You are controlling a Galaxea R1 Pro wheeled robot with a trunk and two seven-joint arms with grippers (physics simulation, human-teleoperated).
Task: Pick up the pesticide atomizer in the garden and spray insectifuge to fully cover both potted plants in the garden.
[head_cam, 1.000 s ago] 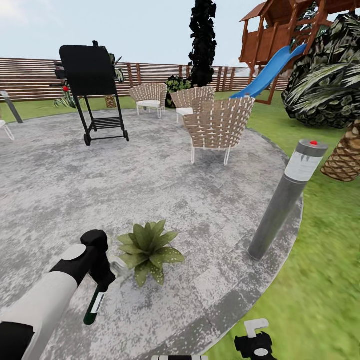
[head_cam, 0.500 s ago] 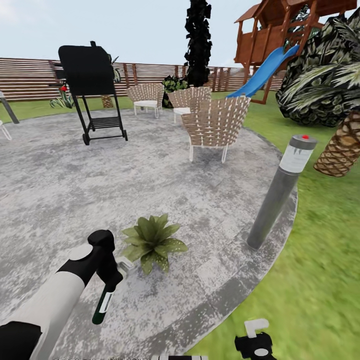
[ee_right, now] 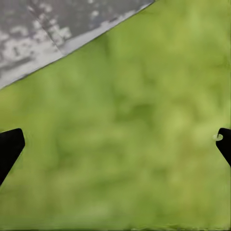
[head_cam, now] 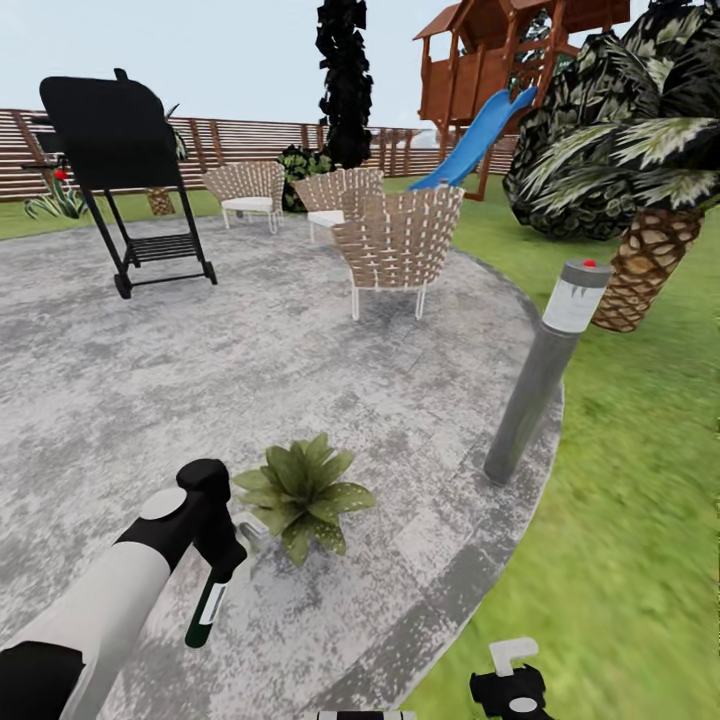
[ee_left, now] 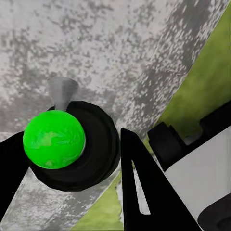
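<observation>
Left pincer [head_cam: 222, 560]: clamped on atomizer [head_cam: 206, 612], bottle hanging down, just left of plant [head_cam: 300, 492] on near patio [head_cam: 330, 380]. Right pincer [ee_right: 115, 139]: fingers wide apart over lawn [ee_right: 144, 120]. Lamp [head_cam: 538, 372]: right patio edge. A second plant, probably, far left by fence [head_cam: 240, 145].

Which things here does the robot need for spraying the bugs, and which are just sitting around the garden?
For the job:
- slim dark green spray bottle with a white label, held in the left gripper
- low potted plant with pointed, speckled green leaves

Just sitting around:
- grey post lamp
- black barbecue grill
- woven wicker chairs
- blue slide
- scaly-trunked palm
</observation>
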